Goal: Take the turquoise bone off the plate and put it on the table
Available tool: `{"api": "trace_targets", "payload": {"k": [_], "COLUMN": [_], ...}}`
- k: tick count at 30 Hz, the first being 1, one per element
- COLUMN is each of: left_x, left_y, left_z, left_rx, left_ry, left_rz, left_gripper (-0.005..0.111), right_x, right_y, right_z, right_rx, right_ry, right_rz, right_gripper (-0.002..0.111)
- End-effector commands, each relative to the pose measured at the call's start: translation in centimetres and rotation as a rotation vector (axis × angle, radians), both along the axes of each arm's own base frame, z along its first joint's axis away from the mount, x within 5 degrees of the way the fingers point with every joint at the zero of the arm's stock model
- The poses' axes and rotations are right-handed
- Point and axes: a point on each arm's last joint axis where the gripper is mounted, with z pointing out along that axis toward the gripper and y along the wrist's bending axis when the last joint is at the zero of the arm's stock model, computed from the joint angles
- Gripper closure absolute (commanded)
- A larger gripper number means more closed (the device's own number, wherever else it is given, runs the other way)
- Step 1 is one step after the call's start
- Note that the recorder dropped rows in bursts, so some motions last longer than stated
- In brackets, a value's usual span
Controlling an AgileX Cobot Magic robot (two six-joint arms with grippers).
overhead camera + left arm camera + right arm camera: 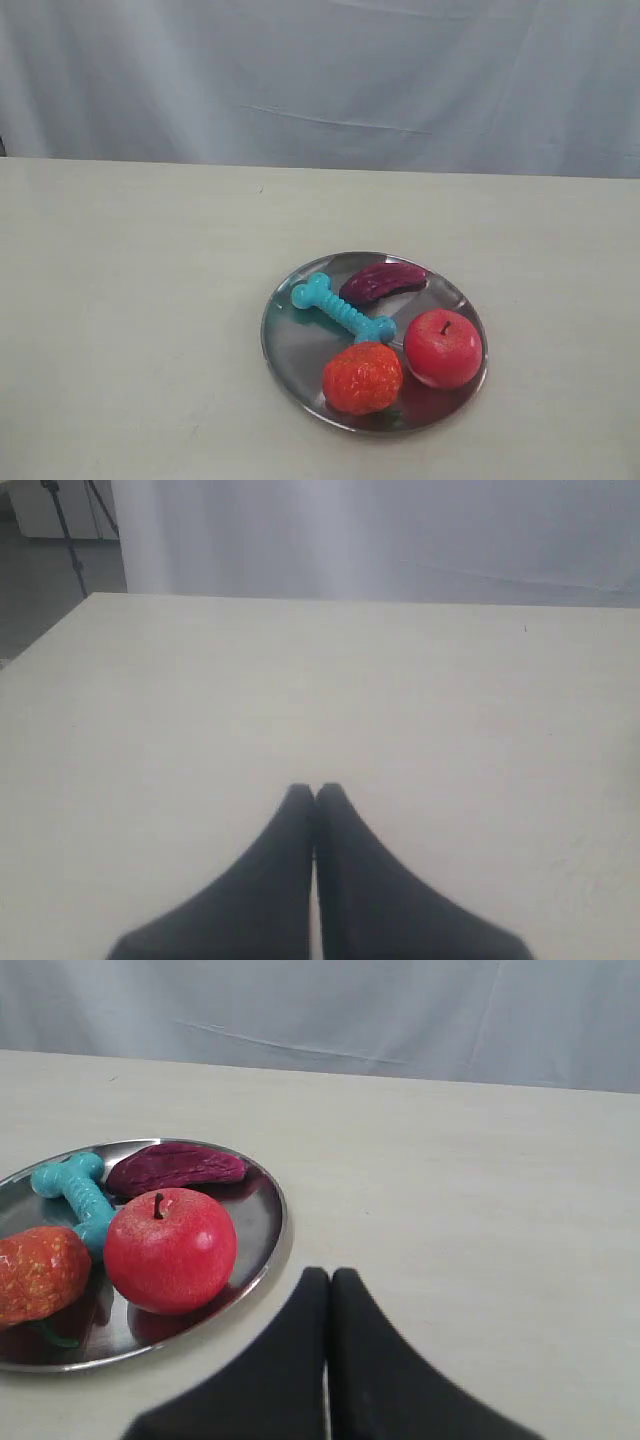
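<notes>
The turquoise bone (343,309) lies flat on the silver plate (290,345), slanting across its left half; the right wrist view also shows the bone (75,1194) and the plate (262,1222). The cream table (130,300) carries the plate right of centre. Neither gripper shows in the exterior view. My right gripper (329,1276) is shut and empty, hovering over bare table beside the plate's rim, near the apple. My left gripper (315,791) is shut too, with nothing held, over bare table (400,680) far from the plate.
On the plate with the bone sit a red apple (442,347), an orange-red strawberry-like fruit (362,377) and a dark purple fruit (382,280). A pale cloth backdrop (320,70) hangs behind the table's far edge. A tripod leg (62,525) stands off the table's corner.
</notes>
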Motion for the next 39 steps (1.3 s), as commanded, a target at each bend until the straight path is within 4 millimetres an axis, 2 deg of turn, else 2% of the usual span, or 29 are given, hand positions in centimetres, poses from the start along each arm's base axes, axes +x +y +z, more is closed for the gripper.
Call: {"api": "trace_targets", "payload": {"k": [1, 6, 20, 22, 24, 26, 28, 30, 33, 36, 39], "left_x": [0.0, 0.0, 0.0, 0.0, 0.0, 0.0, 0.0, 0.0, 0.0, 0.0, 0.0], "left_y": [0.0, 0.0, 0.0, 0.0, 0.0, 0.0, 0.0, 0.0, 0.0, 0.0, 0.0], "left_z": [0.0, 0.0, 0.0, 0.0, 0.0, 0.0, 0.0, 0.0, 0.0, 0.0, 0.0], "left_rx": [-0.005, -0.005, -0.005, -0.005, -0.005, -0.005, -0.005, -0.005, -0.005, -0.005, -0.005], "left_ry": [-0.004, -0.004, -0.004, -0.004, -0.004, -0.004, -0.004, -0.004, -0.004, -0.004, -0.004], "left_rz": [-0.007, -0.007, -0.007, -0.007, -0.007, -0.007, -0.007, -0.007, -0.007, -0.007, -0.007], "left_gripper": [0.107, 0.107, 0.107, 0.107, 0.107, 0.107, 0.107, 0.107, 0.107, 0.107, 0.107], "right_x": [0.0, 0.1, -0.5, -1.0, -1.5, -2.0, -2.2, -2.1, -1.9, -0.9, 1.2], "right_y": [0.0, -0.1, 0.0, 0.1, 0.2, 0.2, 0.3, 0.3, 0.3, 0.3, 0.0], "right_z": [0.0, 0.9, 6.1, 6.9, 7.7, 8.3, 8.5, 8.9, 11.1, 14.4, 17.7], "right_rx": [-0.005, -0.069, -0.213, -0.168, -0.051, 0.178, 0.332, 0.351, 0.403, 0.346, 0.263], "right_ry": [-0.007, -0.089, -0.656, -0.776, -0.919, -1.077, -1.138, -1.114, -0.988, -0.838, -0.701], "right_rz": [0.0, -0.002, -0.022, -0.015, 0.014, 0.07, 0.117, 0.112, 0.078, 0.053, 0.069], "right_gripper": [0.109, 0.109, 0.109, 0.109, 0.109, 0.109, 0.109, 0.109, 0.109, 0.109, 0.109]}}
